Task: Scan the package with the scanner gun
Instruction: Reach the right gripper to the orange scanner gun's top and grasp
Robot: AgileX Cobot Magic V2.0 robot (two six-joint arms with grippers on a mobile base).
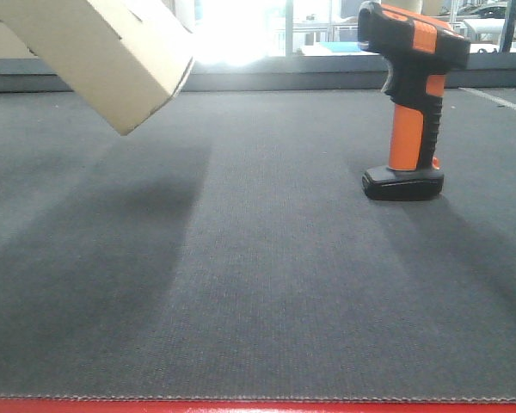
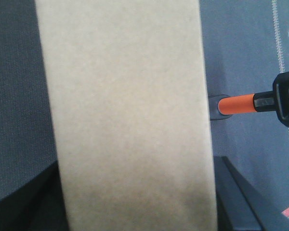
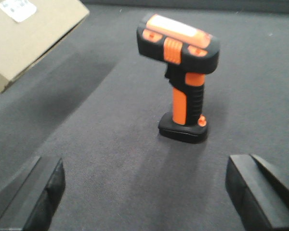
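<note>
Left hand (image 2: 139, 204) clasps tilted package (image 1: 103, 52), upright scanner gun (image 1: 410, 103) facing it

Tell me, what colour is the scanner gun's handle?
The handle is orange, clearest in right wrist view.

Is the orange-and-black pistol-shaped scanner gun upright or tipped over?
Upright. The orange-and-black scanner gun stands on its flat black base on the dark grey mat, handle vertical.

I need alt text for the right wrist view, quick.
The orange-and-black scanner gun stands upright on its base on the dark grey mat, centred ahead of the open right tool, whose two black fingers frame the bottom corners. The tan package, white label showing, fills the upper left corner.
</note>
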